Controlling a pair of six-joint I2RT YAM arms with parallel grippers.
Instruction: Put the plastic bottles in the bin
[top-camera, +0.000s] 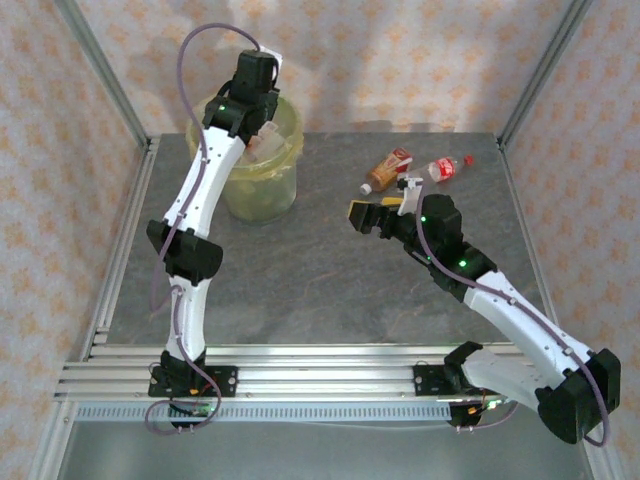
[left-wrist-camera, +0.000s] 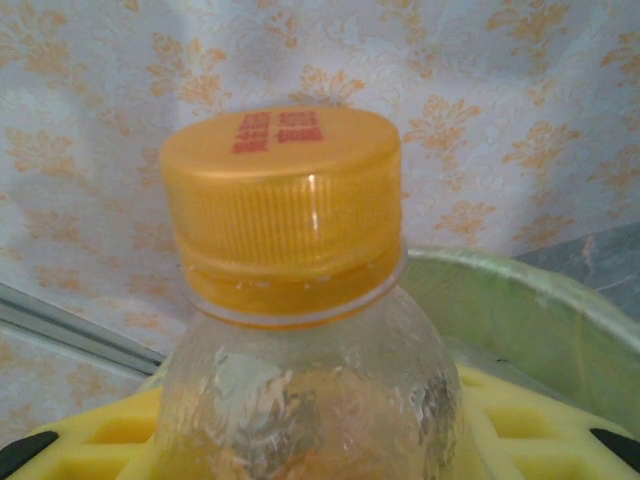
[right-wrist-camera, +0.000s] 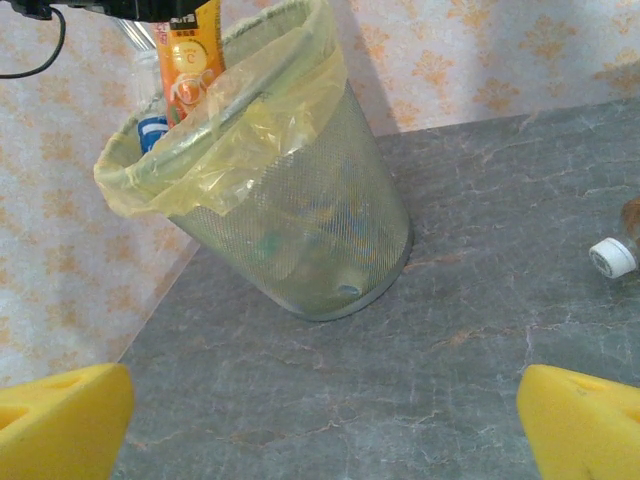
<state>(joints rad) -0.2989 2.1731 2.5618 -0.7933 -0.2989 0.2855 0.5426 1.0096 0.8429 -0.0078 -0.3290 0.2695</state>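
Grey bench: our left hand grips an orange-capped bottle over the bin, right hand gapes empty near two bottles; released off-centre, we judge it should still fall inside.

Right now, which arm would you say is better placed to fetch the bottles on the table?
Right: its open gripper hovers near both bottles; the left gripper holds a bottle over the bin.

Place: robot lab cell
Walls: patterned panels are framed by aluminium posts
Base: slotted aluminium rail is fixed along tabletop
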